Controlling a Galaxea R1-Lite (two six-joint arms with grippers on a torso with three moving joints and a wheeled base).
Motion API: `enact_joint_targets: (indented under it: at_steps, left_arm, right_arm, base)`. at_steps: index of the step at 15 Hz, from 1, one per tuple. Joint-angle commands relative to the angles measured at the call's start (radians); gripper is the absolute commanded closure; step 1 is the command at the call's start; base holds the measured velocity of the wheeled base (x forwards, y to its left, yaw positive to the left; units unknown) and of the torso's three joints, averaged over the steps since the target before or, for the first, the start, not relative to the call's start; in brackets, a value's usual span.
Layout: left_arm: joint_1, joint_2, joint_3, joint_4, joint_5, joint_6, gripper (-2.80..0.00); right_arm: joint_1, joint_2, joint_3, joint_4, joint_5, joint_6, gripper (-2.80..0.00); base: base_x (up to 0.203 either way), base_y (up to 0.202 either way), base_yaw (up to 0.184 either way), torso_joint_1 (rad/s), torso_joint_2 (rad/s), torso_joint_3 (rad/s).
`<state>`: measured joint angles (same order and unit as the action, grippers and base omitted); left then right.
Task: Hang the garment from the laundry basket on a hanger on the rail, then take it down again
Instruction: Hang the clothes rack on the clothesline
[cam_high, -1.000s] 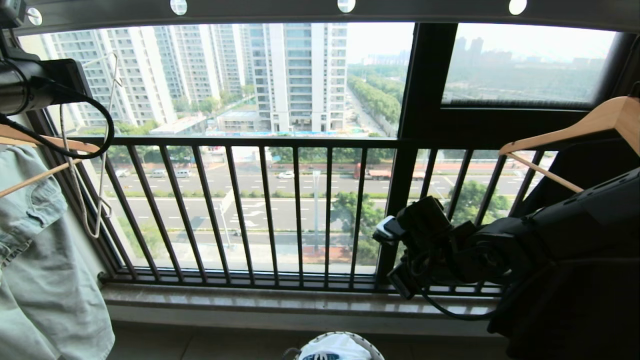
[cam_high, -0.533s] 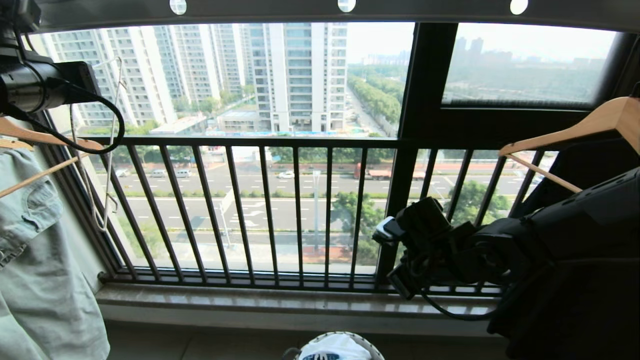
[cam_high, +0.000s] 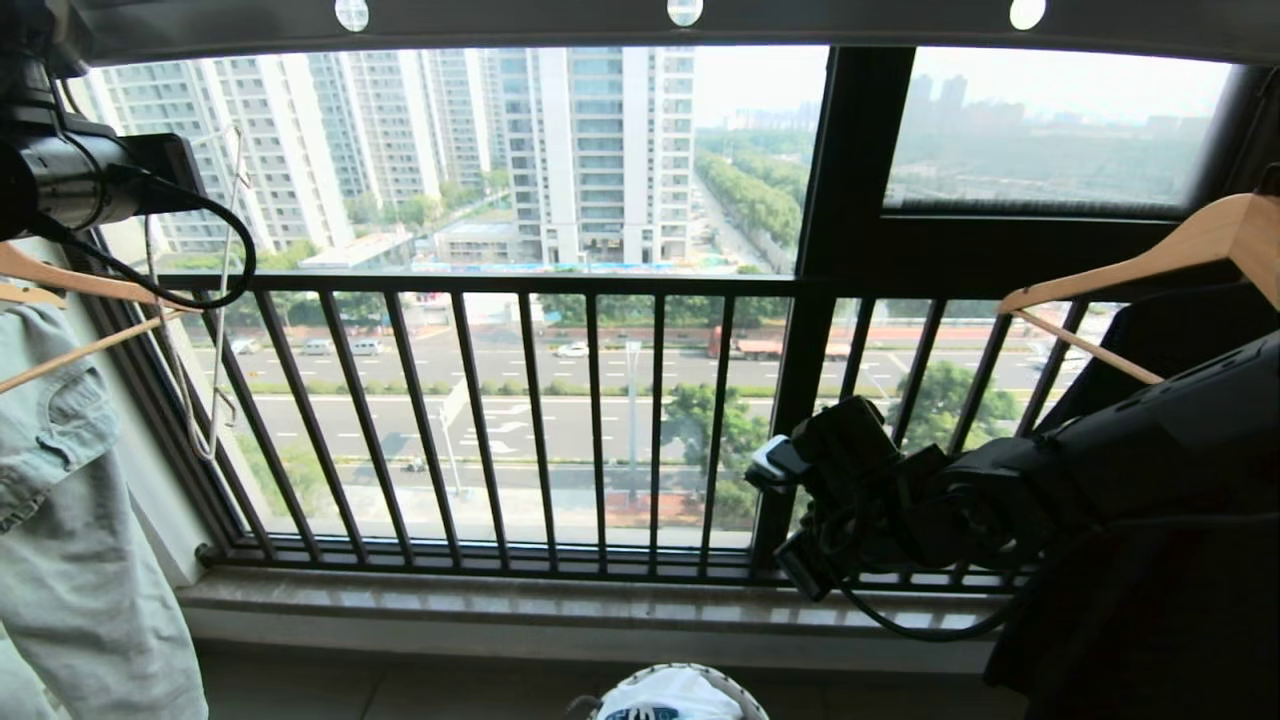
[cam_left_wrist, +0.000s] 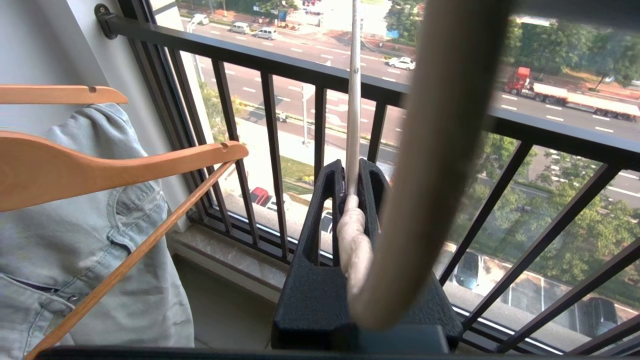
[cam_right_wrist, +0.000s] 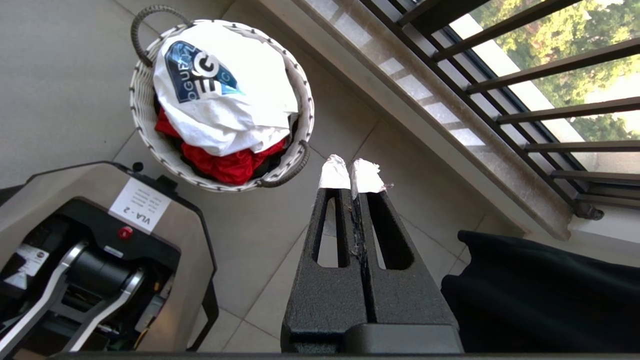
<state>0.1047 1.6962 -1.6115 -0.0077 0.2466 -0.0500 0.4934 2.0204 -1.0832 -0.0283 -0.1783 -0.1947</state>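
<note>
High on a balcony above a busy road, the head view shows the left gripper (cam_high: 185, 165) raised at the far left under the broad dark grey rail pierced with round holes (cam_high: 640, 20), with the thin cream-white wire hanger (cam_high: 215, 300) dangling from it in front of the black railing of vertical bars (cam_high: 520, 420). Beside it, a pale denim garment (cam_high: 70, 520) hangs on a thick light wooden hanger (cam_high: 80, 285). The right gripper (cam_high: 775, 520) is parked low at the right, near a second wooden hanger (cam_high: 1150, 260). At the bottom edge, the white T-shirt with a blue logo (cam_high: 670, 695) lies in the small round laundry basket with a white woven rim (cam_high: 745, 690).

The left wrist view shows the black fingers (cam_left_wrist: 330, 200) closed tight on the wire hanger's thin stem, with its twisted neck just below them.

The right wrist view shows the right gripper's taped fingertips (cam_right_wrist: 334, 175) pressed together on nothing, above grey floor tiles (cam_right_wrist: 260, 235). The T-shirt lies on top of a red garment (cam_right_wrist: 225, 165), heaped in the basket.

The shirt has not yet been lifted. The step in hand appears to be bringing the wire hanger clear. To do it well, the grip should stay firm and the hanger should travel slowly, away from the wooden hanger and denim, so its notch hooks snag nothing.
</note>
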Motion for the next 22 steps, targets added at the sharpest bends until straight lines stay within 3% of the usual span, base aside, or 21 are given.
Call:
enact_joint_targets:
  at_steps: [1,11,12,18,22]
  left_arm:
    - [0.001,0.005,0.004,0.002,0.0,-0.001,0.0]
    - [0.001,-0.007,0.027,0.0,0.002,-0.001,0.0]
    - [0.001,-0.009,0.025,0.0,0.002,-0.001,-2.8]
    - [-0.004,-0.046,0.026,0.011,0.002,0.002,-2.8]
    - [-0.042,-0.177,0.035,0.187,0.003,0.002,-2.8]
  right_arm:
    - [0.001,0.001,0.0,-0.001,-0.001,-0.002,0.0]
    - [-0.001,-0.003,0.0,-0.001,-0.001,-0.002,0.0]
    - [-0.001,-0.005,0.0,-0.001,-0.001,-0.002,0.0]
    - [-0.001,-0.022,0.002,0.001,-0.001,-0.002,0.0]
    - [-0.001,-0.04,0.006,0.001,-0.001,-0.002,0.0]
  base:
    - [0.0,0.0,0.0,0.0,0.0,0.0]
    - [0.0,0.0,0.0,0.0,0.0,0.0]
    - [0.0,0.0,0.0,0.0,0.0,0.0]
    - [0.0,0.0,0.0,0.0,0.0,0.0]
    - [0.0,0.0,0.0,0.0,0.0,0.0]
